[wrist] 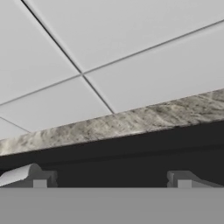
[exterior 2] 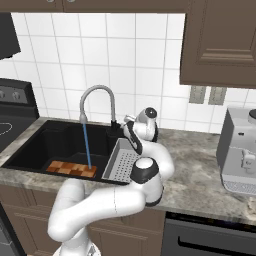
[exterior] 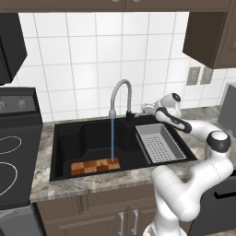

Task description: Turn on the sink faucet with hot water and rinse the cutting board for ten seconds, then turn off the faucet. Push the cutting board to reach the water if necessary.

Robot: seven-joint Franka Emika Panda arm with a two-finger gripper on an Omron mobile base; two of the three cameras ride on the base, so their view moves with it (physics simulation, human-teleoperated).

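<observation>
A blue stream of water ran from the faucet onto the cutting board at the front of the sink, while my hand, fingers spread and empty, hovered to the right of the faucet's base.

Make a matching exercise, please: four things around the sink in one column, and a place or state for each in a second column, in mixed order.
1. cutting board
2. perforated tray
3. water
4. gripper

a. open, near the faucet base
b. falling onto the board's end
c. flat on the sink floor
d. in the sink's right part

Pairs: 1-c, 2-d, 3-b, 4-a
</observation>
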